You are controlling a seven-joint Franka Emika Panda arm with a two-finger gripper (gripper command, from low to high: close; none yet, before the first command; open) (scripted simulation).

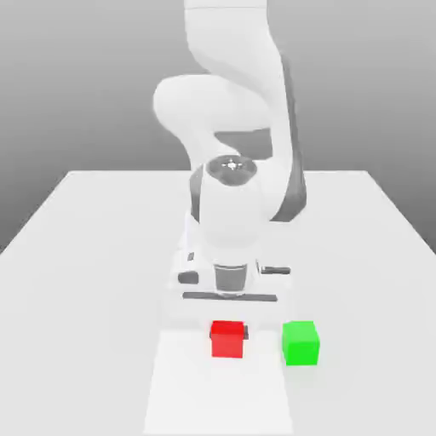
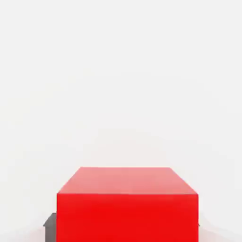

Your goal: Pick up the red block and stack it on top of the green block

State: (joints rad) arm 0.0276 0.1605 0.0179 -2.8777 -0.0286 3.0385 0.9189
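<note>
The red block (image 1: 227, 338) rests on the white table (image 1: 102, 255). My gripper (image 1: 228, 330) comes straight down over it and is shut on its two sides. In the hand view the red block (image 2: 126, 203) sits close up between the dark fingers (image 2: 49, 228), which press against its flanks. The green block (image 1: 301, 342) stands on the table just off the red block, toward the exterior view's right, with a small gap between them. Nothing lies on top of the green block.
The robot's white arm (image 1: 234, 128) and its base rise behind the blocks in the middle of the table. Bare table surface stretches to both sides in the exterior view, and the table runs on below the blocks.
</note>
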